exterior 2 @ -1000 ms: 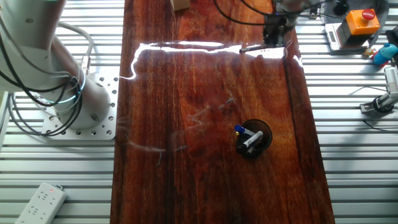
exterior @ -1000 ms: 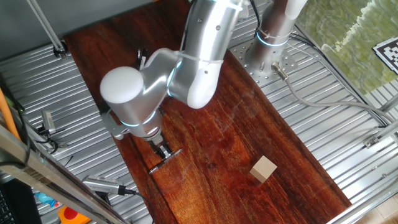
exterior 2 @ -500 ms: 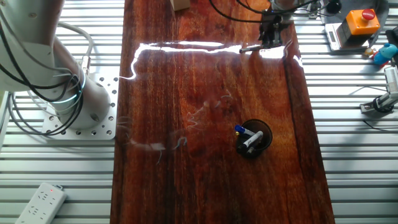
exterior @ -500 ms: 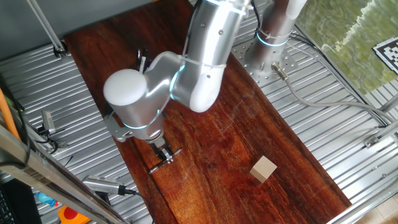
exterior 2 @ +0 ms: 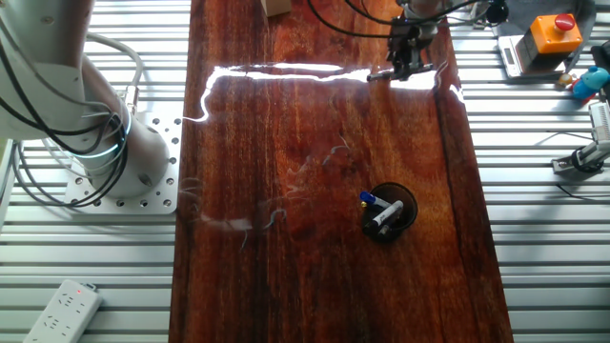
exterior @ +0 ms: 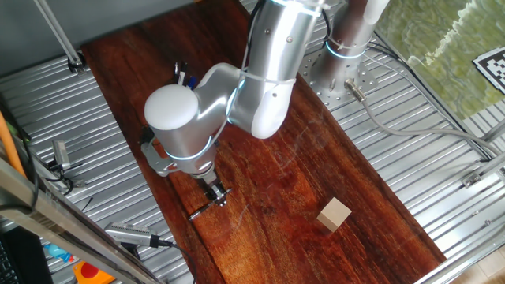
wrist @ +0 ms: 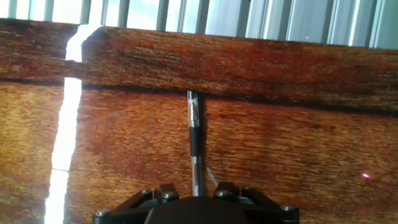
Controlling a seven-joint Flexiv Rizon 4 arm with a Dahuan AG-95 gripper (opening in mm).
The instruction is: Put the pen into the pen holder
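1. In the hand view the gripper [wrist: 194, 194] sits at the bottom middle of the frame, and its fingers [wrist: 166, 190] are open above the pen [wrist: 194, 140].
2. The fingers are above the pen near one end. The rest of the pen sticks out toward the top of the frame.
3. In one fixed view the pen [exterior: 207, 208] is low and left of the middle, under the big silver arm [exterior: 237, 95]. It lies on the wooden surface [exterior: 292, 181].
4. The pen is very thin and straight. I think it is light and stiff, so it will not bend.
5. It looks smooth and shiny, so I think it could slip or turn in the fingers. Held near one end, the long free part could swing. A hold closer to the middle would be steadier, but an end hold lets the free tip go into the cup first.
6. In the other fixed view the pen holder [exterior 2: 389, 213] is a small black cup, low and right of the middle. It is well apart from the gripper [exterior 2: 401, 65] at the top.
7. Some blue-tipped pens [exterior 2: 379, 205] already stand in the cup, so there is less room.
8. A tan block [exterior: 334, 214] lies on the surface at the lower right in one fixed view, away from the pen.
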